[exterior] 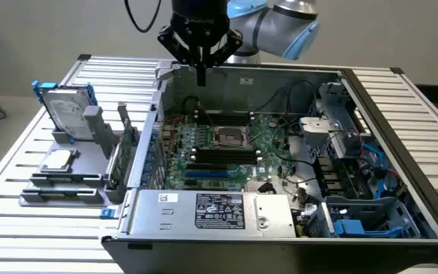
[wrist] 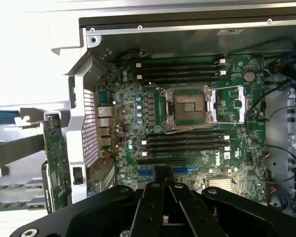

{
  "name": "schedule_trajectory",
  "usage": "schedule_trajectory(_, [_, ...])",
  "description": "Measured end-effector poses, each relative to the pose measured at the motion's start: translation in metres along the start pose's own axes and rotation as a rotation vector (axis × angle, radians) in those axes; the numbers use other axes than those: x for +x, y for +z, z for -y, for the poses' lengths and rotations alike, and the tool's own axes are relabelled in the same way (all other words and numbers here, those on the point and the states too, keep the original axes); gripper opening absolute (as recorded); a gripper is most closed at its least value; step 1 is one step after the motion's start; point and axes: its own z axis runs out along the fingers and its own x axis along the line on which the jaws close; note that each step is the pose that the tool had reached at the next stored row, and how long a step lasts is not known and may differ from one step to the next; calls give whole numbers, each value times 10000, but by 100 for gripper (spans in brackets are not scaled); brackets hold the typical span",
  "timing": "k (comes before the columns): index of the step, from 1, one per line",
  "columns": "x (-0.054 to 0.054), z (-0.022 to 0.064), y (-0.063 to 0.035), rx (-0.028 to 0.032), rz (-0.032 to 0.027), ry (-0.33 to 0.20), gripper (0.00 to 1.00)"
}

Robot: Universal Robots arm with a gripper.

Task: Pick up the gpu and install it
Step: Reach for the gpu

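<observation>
Black gripper (exterior: 201,80), jaws pressed together and empty, hangs at twelve o'clock over the open grey metal computer case (exterior: 392,123); thin green gpu (exterior: 121,154) stands upright at its nine o'clock.

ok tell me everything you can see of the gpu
The gpu is a thin card with a green circuit board, seen almost edge-on. It stands upright on its long edge in the grey holder on the table, just outside the open computer case's side wall, on the exterior view's left. The wrist view shows small parts dotting the green board. Only the holder touches it. The gripper is apart from it, above the inside of the open case.
</observation>
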Motion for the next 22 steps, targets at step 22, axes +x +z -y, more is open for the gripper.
schedule_trajectory(22, [306,22,-5,1,-6,-29,11])
